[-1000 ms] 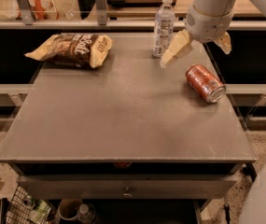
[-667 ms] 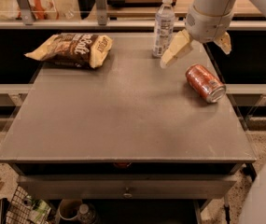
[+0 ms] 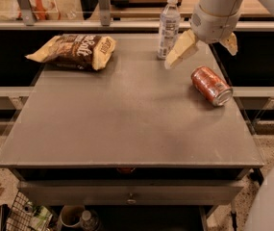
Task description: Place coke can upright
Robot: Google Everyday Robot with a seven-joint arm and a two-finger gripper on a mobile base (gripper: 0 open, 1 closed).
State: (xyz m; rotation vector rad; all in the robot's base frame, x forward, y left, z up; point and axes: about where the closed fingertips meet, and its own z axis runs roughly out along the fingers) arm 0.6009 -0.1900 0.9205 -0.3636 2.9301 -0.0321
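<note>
I see the small red-orange metal coke can (image 3: 211, 85) lying on its side near the right edge of the flat grey table top (image 3: 127, 124). Its silver end points toward the front right corner. There are white markings along its side, but I cannot read them as words from here.

The robot's cream-fingered gripper (image 3: 200, 58) hangs over the far right part of the table, just behind and above the can and not touching it. Its two fingers (image 3: 180, 49) are spread wide apart with nothing between them. One finger reaches down toward the bottle side, and the other sits over the table's right edge.

Just to the side of that nearer finger, a clear plastic water bottle with a white cap (image 3: 168, 28) stands upright at the back edge. Its pale label carries print too fine for me to read.

At the far left lies a crumpled brown and tan snack bag (image 3: 74, 51). I can make out the word "Salt" in light lettering on it and nothing more.

Below the table top I see a partly open grey drawer, and a wire basket (image 3: 18, 215) sits at the lower left.
</note>
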